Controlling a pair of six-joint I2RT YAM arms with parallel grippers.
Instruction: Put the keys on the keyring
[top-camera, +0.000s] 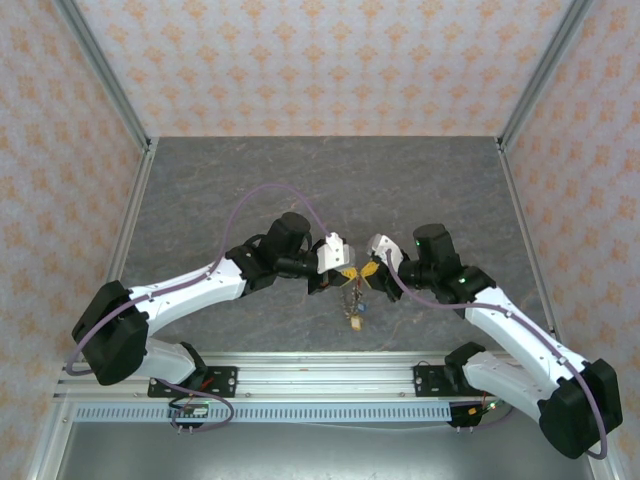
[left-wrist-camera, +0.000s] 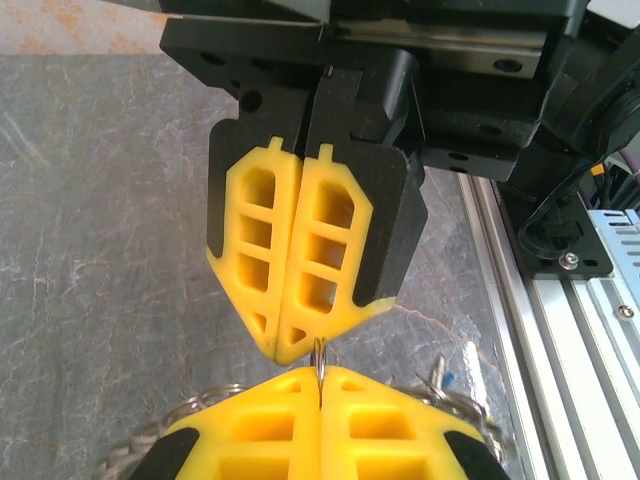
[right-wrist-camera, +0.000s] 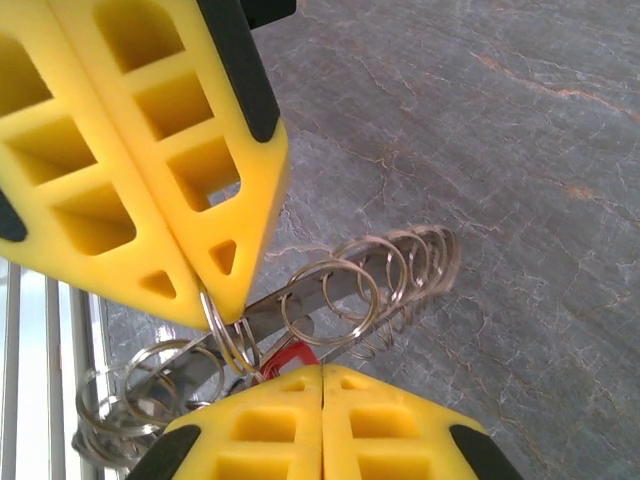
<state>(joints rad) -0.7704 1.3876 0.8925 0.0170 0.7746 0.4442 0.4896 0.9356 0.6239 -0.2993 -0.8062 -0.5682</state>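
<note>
1. While threading a key onto the keyring (right-wrist-camera: 345, 283), called for keeping the ring dead still and sliding the key's hole along one wire end, gently and without tugging the coil loose.
2. Found the left gripper (left-wrist-camera: 320, 400) clamped fully closed on a thin wire loop (left-wrist-camera: 320, 362) of the keyring, holding it aloft over the table (top-camera: 300, 190).
3. Found the right gripper (right-wrist-camera: 322, 385) closed tight too, tips almost meeting the left's, with a red key head (right-wrist-camera: 290, 355) just at its tips; pinched or merely touching, could not tell.
4. Noted the other keys (top-camera: 355, 318) dangling from the ring between both grippers, near the table's front edge.
</note>
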